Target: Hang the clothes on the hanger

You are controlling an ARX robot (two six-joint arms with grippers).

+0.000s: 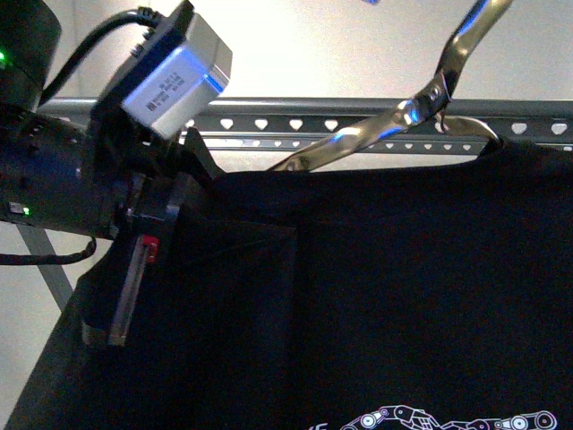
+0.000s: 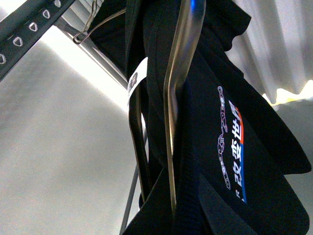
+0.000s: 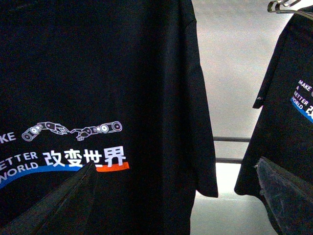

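the black shirt hangs on its coat hanger up by the rack rail at one o'clock, left gripper at nine o'clock on its shoulder, whether pinching i can't tell, right gripper fingers spread and empty, so hooking is under way and next, probably, comes settling it onto the rail.

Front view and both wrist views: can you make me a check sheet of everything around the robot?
Surface: nothing seen.
Job's things: black T-shirt on a metal coat hanger, in front of the grey rack rail.
Clutter: second black shirt hanging beside it.
Grippers: left gripper against the shirt's edge, grip unclear; right gripper open.
Cables: black cable running to the left wrist camera.
Surroundings: pale wall.
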